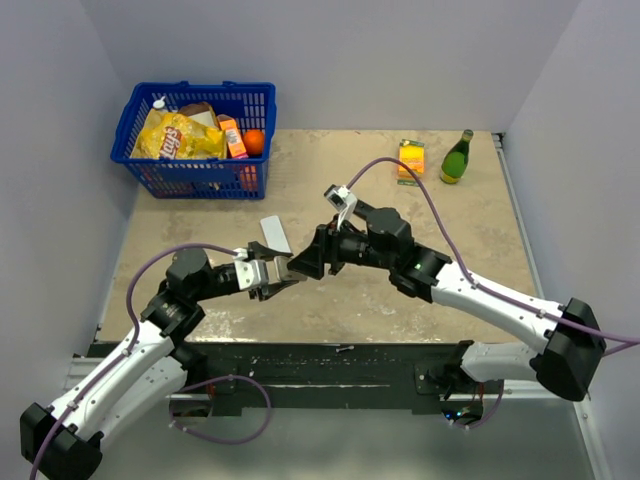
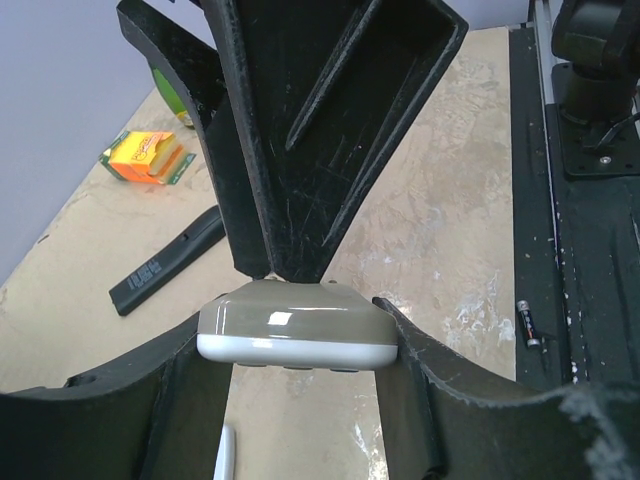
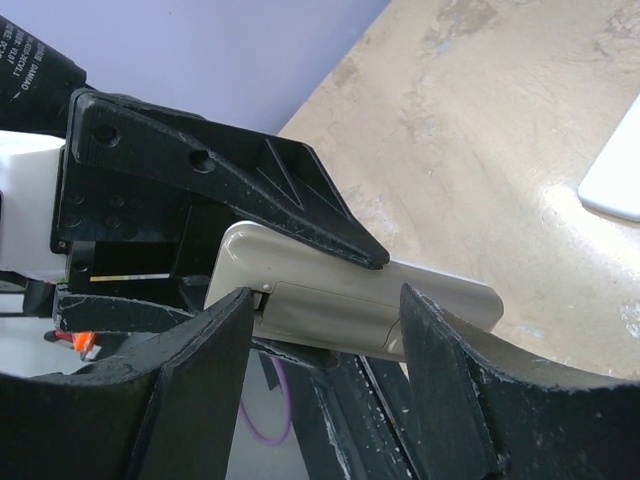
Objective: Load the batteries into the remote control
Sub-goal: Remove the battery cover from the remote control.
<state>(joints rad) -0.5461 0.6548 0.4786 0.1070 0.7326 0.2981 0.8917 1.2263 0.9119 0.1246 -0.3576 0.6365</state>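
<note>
My left gripper [image 2: 293, 332] is shut on the end of the beige and white remote control [image 2: 290, 320], holding it above the table. In the right wrist view the remote's [image 3: 450, 295] back faces up, with the battery cover closed. My right gripper [image 3: 325, 312] is open, one fingertip at each end of that cover and touching the back. From above, the two grippers [image 1: 275, 276] [image 1: 303, 264] meet nose to nose mid-table. One dark battery [image 2: 528, 325] with silvery ends lies on the black base plate by the near edge.
A white flat slab [image 1: 273, 235] lies just behind the grippers. A black bar-shaped remote [image 2: 165, 260] lies on the table near an orange box [image 2: 150, 155]. A blue basket [image 1: 200, 135] of groceries stands far left, a green bottle [image 1: 457, 158] far right.
</note>
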